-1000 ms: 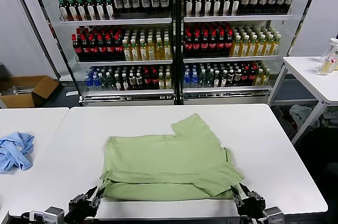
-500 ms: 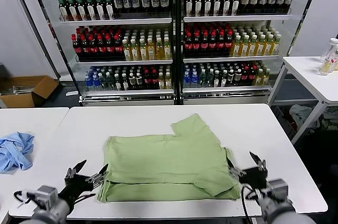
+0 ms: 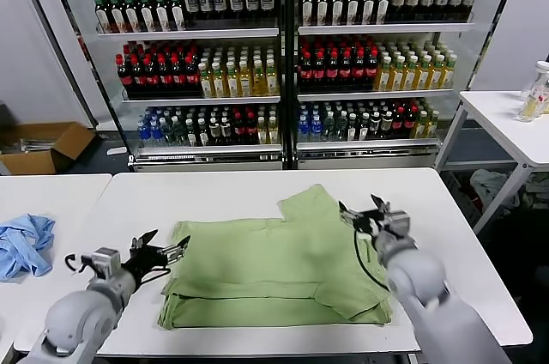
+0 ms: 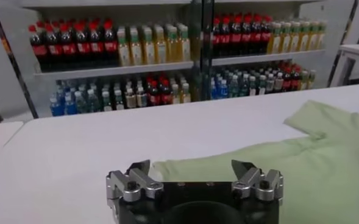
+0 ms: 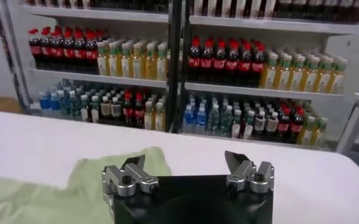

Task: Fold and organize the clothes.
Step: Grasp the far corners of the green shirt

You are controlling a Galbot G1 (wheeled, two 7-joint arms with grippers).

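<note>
Two sets of fingers stand apart, empty: left gripper (image 3: 160, 254) just beside the shirt's (image 3: 270, 269) left edge, right gripper (image 3: 367, 214) nearer the sleeve sticking out at its far right. Shirt lies lengthwise across the counter (image 3: 446, 244).

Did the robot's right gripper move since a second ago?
Yes. The right gripper has moved away from the near table edge, up along the green shirt toward the sleeve on the drinks-shelf side.
</note>
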